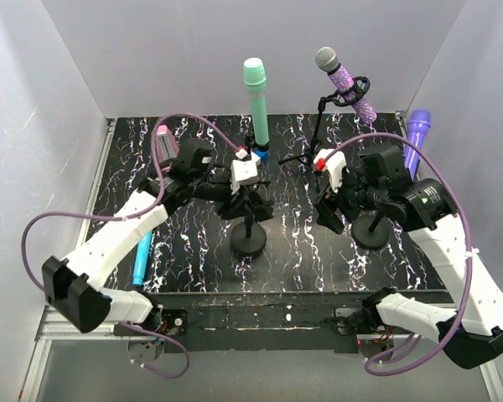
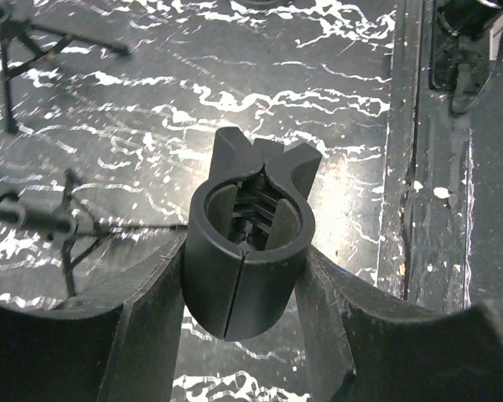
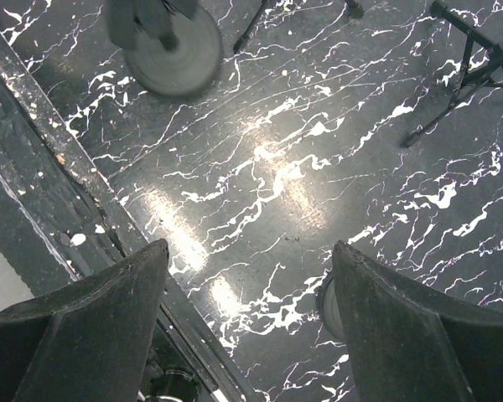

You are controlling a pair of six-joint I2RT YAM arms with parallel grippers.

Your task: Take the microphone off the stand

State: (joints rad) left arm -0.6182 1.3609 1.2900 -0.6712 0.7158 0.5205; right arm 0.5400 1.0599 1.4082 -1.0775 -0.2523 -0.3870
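left fingers (image 2: 151, 335) grip the mic clip (image 2: 247, 260) while right fingers (image 3: 109, 310) gape.

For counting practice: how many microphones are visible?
5: green microphone back centre; glittery microphone back right; purple microphone far right; pink microphone back left; blue microphone front left. Others may be hidden.

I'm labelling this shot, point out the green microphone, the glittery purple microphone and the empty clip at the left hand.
green microphone (image 1: 258, 113), top external view, middle of its handle.
glittery purple microphone (image 1: 342, 78), top external view, handle below the silver head.
empty clip (image 2: 243, 285), left wrist view, front of its outer wall.
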